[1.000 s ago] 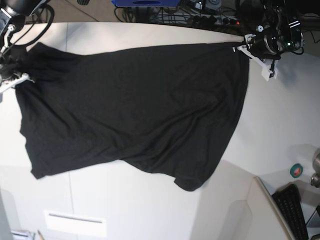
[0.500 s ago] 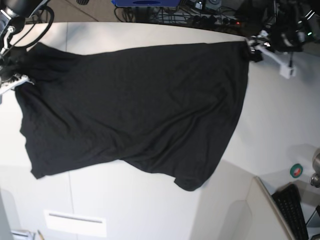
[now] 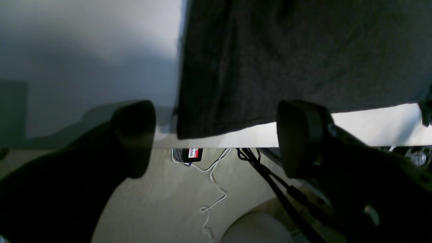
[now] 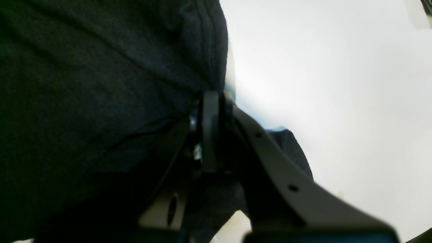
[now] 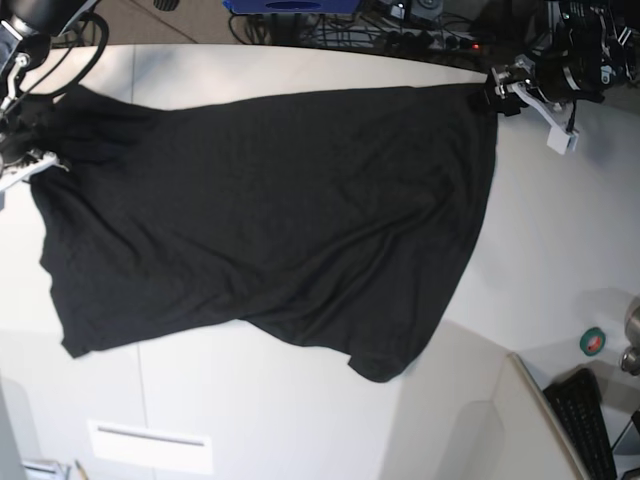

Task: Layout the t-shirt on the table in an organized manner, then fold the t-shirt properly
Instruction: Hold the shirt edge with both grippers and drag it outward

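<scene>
The black t-shirt [image 5: 270, 220] lies spread across the white table [image 5: 300, 420], with folds toward its lower right. My left gripper [image 5: 528, 115] stands open at the shirt's far right corner, at the table's back edge. In the left wrist view the two dark fingers [image 3: 135, 131] stand wide apart, and the shirt corner [image 3: 209, 101] lies flat on the table [image 3: 84, 50] between them, untouched. At the far left my right gripper [image 5: 22, 152] is shut on the shirt's edge. The right wrist view shows its jaws [image 4: 211, 101] pinching bunched black fabric [image 4: 101, 84].
A green tape roll [image 5: 592, 342] and a keyboard [image 5: 590, 420] sit at the lower right, past a table edge. Cables and a blue object [image 5: 290, 5] lie behind the table. Below the back edge the floor shows, with loose cables [image 3: 212, 179].
My left gripper has opened above the shirt's right corner, then drawn slightly back toward the table's edge. The corner stays on the table. The right gripper has not moved.
</scene>
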Controlling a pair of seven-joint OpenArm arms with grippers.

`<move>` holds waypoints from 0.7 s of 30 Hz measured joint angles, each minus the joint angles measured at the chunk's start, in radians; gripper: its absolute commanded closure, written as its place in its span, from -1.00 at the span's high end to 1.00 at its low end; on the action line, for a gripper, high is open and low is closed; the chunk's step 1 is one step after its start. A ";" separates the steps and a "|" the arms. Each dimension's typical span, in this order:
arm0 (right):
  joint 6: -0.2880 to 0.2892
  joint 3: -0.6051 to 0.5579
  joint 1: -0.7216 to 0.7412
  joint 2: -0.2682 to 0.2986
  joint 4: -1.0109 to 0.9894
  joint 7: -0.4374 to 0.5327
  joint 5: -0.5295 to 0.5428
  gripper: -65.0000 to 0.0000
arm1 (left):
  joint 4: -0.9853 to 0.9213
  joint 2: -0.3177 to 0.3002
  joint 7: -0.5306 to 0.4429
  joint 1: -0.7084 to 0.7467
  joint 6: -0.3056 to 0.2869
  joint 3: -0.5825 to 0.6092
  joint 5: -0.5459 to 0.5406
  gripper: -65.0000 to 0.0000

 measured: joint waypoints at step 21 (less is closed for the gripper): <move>0.000 0.000 0.000 0.000 0.000 0.000 0.000 -1.00 | -0.063 0.031 -0.071 -0.046 -0.029 0.004 0.084 0.62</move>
